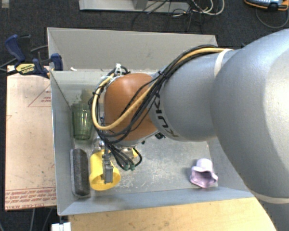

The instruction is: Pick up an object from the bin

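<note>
Down low, tool [107,172] at yellow cup [95,170] near front wall [149,198], grip unclear, open floor [166,170] rightward.

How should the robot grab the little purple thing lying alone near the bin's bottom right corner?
Probably from straight above, closing on the narrower upper end of the purple thing. It lies alone on the bin floor with bare space round it, and its lower end flares wider.

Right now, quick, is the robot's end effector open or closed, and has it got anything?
End effector: cannot be told, open or closed; it sits at the yellow cup-shaped thing in the lower left corner of the bin.
</note>
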Controlling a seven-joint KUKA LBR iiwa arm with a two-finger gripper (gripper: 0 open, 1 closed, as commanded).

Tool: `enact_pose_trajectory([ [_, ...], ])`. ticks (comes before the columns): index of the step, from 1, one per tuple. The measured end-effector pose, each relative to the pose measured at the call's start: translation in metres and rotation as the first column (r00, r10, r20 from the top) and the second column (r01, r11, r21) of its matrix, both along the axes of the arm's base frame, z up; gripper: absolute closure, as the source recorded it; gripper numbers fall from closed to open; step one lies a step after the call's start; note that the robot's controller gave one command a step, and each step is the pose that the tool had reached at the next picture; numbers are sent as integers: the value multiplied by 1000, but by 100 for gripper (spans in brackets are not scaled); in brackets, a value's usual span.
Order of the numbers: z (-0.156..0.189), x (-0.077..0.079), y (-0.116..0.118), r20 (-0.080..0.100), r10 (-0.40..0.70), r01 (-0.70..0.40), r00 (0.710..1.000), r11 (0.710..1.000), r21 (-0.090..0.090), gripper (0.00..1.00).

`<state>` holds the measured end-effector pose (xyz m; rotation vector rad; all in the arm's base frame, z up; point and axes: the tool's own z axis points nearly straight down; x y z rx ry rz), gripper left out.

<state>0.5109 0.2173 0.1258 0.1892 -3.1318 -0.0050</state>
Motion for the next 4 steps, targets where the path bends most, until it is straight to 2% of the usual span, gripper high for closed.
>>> enact_pose_trajectory([
  [1, 7, 1, 1, 1, 4, -4, 1000, 1000, 1, 100],
  [2, 128, 2, -17, 4, 315, -315, 949, 949, 2, 100],
  [3, 128, 2, -17, 4, 315, -315, 949, 949, 3, 100],
  [4, 107, 1, -27, 14, 420, -420, 908, 908, 3, 100],
])
